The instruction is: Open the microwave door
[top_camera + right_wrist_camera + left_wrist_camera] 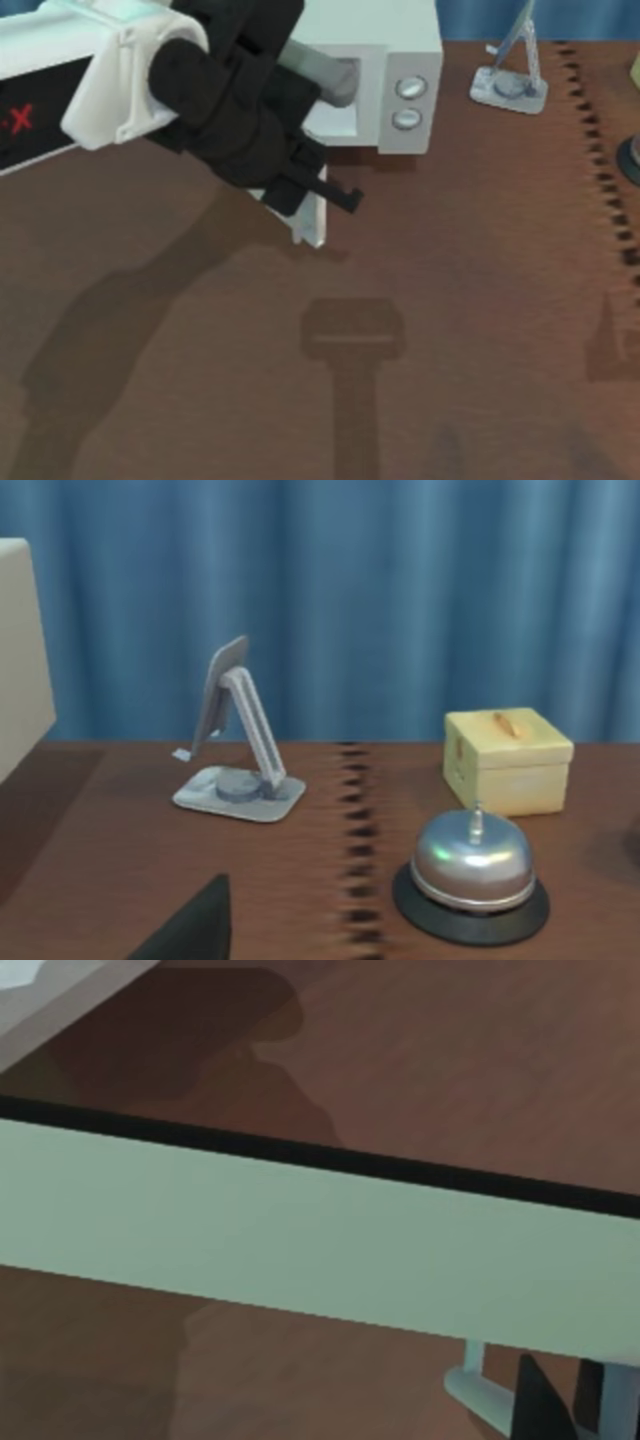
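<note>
The microwave [385, 85] sits at the far edge of the bench [480, 300], a little left of centre, its two silver knobs [409, 103] on the right part of its front. The microwave door [312, 215] is swung out toward the near side, standing edge-on from above, and the grey cavity behind it is open to view. My left gripper [325, 190] reaches in from the far left and sits right at the door's outer edge — its dark jaws lie against the panel, but I cannot tell whether they are clenched on the handle or merely touching it. In the left wrist view the door's pale edge [320, 1250] runs across the picture, with the handle [480, 1395] showing beside a dark fingertip [540, 1410].

My right arm is parked off to the right; its wrist view takes in a grey phone stand [238, 755], a silver bell [470, 870] and a yellow box [507, 760] — its jaws I cannot judge.
</note>
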You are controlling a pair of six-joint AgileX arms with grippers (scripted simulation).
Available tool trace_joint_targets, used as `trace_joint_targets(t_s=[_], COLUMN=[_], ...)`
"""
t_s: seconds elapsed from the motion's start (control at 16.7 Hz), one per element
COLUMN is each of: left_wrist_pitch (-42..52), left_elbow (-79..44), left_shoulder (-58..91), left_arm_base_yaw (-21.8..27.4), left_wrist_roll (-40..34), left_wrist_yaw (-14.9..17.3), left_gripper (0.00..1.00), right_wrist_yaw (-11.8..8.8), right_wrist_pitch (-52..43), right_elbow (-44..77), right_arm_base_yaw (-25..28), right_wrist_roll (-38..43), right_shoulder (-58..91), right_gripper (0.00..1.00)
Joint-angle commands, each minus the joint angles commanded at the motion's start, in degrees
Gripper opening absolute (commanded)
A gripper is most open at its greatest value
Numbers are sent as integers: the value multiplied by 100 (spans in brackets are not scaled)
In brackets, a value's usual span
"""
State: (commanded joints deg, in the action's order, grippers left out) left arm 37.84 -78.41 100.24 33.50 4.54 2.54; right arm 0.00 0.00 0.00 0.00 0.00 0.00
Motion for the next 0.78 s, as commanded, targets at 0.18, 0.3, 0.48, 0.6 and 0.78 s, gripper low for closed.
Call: trace_joint_targets(t_s=[0.18, 0.3, 0.48, 0.6, 0.78], left_wrist_pitch=[1, 5, 30, 43, 36], left_elbow=[11, 49, 217, 333, 377], left_shoulder=[11, -22, -165, -268, -335], left_arm_base_yaw=[27, -6, -160, -267, -321], left_wrist_roll=[-21, 66, 463, 734, 867], left_wrist_yaw=[37, 80, 277, 421, 498], left_gripper=[0, 0, 0, 0, 0], right_wrist_yaw=[0, 0, 0, 0, 0], right_wrist_pitch=[0, 0, 0, 0, 0], right_elbow=[0, 0, 0, 0, 0], right_arm_base_yaw=[0, 0, 0, 0, 0], right_wrist_roll=[0, 0, 0, 0, 0], right_shoulder=[0, 0, 0, 0, 0], right_gripper=[100, 100, 100, 100, 100])
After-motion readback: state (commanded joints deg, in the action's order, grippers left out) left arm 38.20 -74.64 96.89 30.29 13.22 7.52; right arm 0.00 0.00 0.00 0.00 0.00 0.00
